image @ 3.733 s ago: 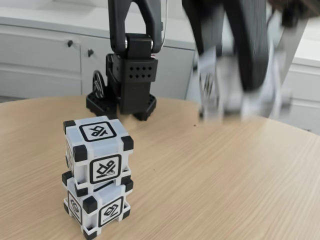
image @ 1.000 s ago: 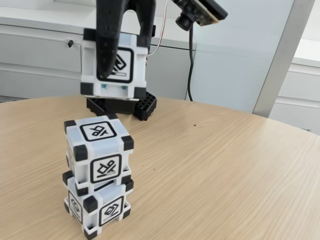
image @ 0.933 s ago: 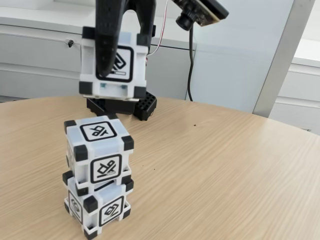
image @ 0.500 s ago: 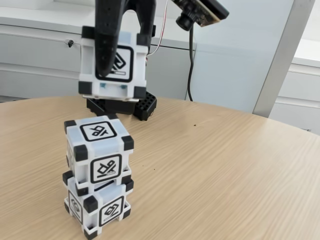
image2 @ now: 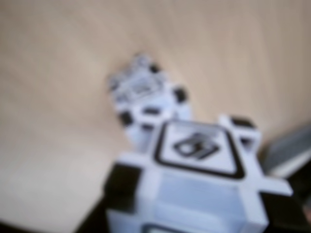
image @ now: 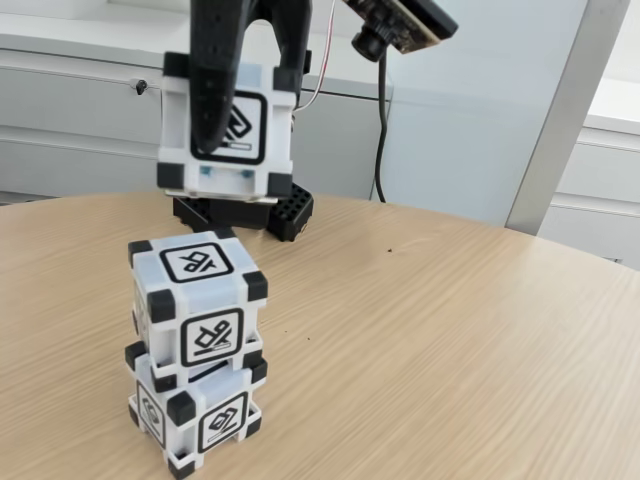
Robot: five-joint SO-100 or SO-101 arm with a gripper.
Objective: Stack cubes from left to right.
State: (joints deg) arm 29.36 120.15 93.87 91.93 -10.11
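Note:
Two pale grey-white cubes with black corners stand stacked near the table's front left in the fixed view: the upper cube (image: 197, 298) rests on the lower cube (image: 194, 408). A third cube (image: 226, 128) hangs in the air above and slightly behind the stack, with my black gripper (image: 235, 120) shut on it; one finger (image: 212, 95) runs down its front face. The blurred wrist view has the held cube (image2: 194, 191) large at the bottom and the stack (image2: 146, 94) below it on the wood.
The arm's black perforated base (image: 245, 212) stands at the back of the round wooden table (image: 450, 340). A camera on a cable (image: 395, 30) hangs at the top. White cabinets (image: 80, 110) line the background.
Seconds ago the arm was a blur at the right carrying the cube; over the last second the held cube has stayed almost still above the stack.

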